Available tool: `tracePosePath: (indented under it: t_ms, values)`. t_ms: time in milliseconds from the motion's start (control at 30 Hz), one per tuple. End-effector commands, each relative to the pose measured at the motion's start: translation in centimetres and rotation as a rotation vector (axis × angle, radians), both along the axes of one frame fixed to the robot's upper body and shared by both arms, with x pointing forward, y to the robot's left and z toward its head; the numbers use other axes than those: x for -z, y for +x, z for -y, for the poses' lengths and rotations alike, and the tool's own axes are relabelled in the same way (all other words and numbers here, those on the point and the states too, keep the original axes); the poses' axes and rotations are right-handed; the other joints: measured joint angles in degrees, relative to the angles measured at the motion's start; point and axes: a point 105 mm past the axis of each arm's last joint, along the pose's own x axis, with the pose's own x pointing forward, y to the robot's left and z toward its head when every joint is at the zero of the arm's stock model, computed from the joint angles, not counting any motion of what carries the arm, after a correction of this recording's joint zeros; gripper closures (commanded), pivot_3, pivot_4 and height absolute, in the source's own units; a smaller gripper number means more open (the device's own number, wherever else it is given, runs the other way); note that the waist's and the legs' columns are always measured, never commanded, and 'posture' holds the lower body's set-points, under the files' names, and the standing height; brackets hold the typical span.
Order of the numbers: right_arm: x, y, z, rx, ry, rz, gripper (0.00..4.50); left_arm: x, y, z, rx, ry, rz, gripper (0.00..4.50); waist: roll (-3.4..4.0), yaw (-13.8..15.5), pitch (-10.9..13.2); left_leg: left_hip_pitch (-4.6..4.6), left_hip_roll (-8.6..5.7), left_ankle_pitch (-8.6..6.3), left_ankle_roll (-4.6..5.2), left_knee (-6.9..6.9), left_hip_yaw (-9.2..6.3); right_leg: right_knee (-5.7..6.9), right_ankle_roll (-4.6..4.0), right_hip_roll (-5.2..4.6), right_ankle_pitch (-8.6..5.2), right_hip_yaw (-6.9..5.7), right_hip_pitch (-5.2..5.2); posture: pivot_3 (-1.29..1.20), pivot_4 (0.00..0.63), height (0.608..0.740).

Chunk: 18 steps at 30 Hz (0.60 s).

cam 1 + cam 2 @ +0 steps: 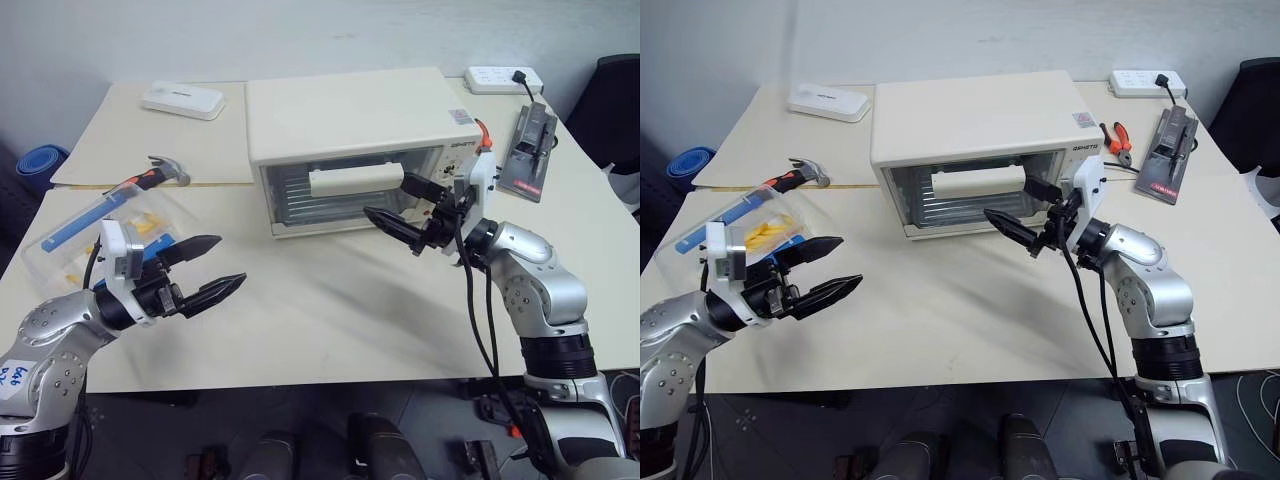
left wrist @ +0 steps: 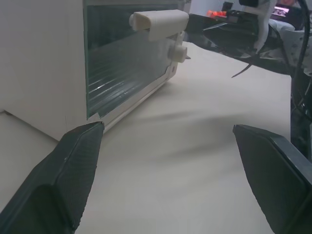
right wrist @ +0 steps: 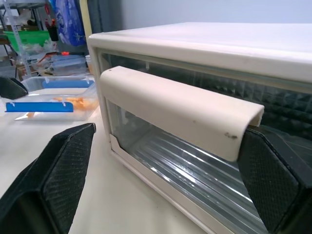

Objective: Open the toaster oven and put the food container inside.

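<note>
Cream table (image 1: 330,320), hammer (image 1: 150,178) behind food container (image 1: 95,232), both tools spread, toaster oven (image 1: 350,130) shut

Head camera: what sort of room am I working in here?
Probably a lab or workshop bench, not a kitchen: the toaster oven shares the table with a hammer, pliers and a power strip.

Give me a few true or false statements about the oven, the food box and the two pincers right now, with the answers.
1. The toaster oven door is shut. True.
2. The food container sits inside the oven. False: it is on the table, by the left pincer.
3. The right pincer is open in front of the door handle. True.
4. The left pincer holds the container. False: it is open and empty.
5. A hammer lies on top of the oven. False: it lies on the table.
</note>
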Motion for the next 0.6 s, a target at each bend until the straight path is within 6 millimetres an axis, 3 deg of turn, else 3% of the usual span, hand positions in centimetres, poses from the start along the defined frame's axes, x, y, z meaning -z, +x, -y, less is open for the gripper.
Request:
tracePosePath:
  t_ms: [33, 100, 200, 433, 600]
  values:
    - [-0.3, -2.9, -0.7, -0.129, -0.069, 0.073, 0.03, -0.7, 0.3, -0.2, -0.018, 0.017, 0.031, 0.00, 0.00, -0.01, 0.00, -0.01, 0.00, 0.00, 0.00, -0.01, 0.00, 0.00, 0.00, 0.00, 0.00, 0.00, -0.01, 0.00, 0.150, 0.740]
    - [0.8, -4.0, -0.1, -0.153, -0.132, 0.099, 0.03, -1.0, 0.7, -0.6, -0.037, 0.012, 0.035, 0.00, 0.00, 0.02, 0.00, -0.01, 0.02, -0.01, -0.02, -0.04, -0.01, 0.00, 0.00, 0.01, 0.00, -0.01, -0.02, 0.00, 0.150, 0.740]
    - [2.7, -5.3, 0.7, -0.163, -0.217, 0.117, 0.00, -1.9, 1.6, -0.7, -0.048, -0.019, 0.050, 0.61, 0.00, 0.04, 0.00, -0.02, 0.01, -0.01, -0.01, -0.03, 0.00, -0.01, 0.00, 0.01, 0.00, -0.01, -0.01, 0.00, 0.150, 0.740]
    - [5.1, -5.8, 1.1, -0.127, -0.285, 0.155, 0.00, -1.9, 5.4, 1.8, -0.043, 0.025, 0.096, 2.78, -0.01, -0.11, 0.00, 0.05, 0.00, 0.02, -0.07, 0.21, 0.13, 0.11, 0.05, 0.02, 0.03, 0.01, 0.05, 0.00, 0.150, 0.740]
    - [6.0, -5.7, 1.4, -0.091, -0.276, 0.151, 0.00, -1.4, 6.4, 3.9, 0.066, 0.058, 0.096, 4.30, -0.02, -0.25, 0.01, 0.04, 0.08, -0.01, -0.14, 0.21, 0.15, 0.18, 0.06, 0.10, 0.03, 0.01, -0.03, 0.00, 0.150, 0.740]
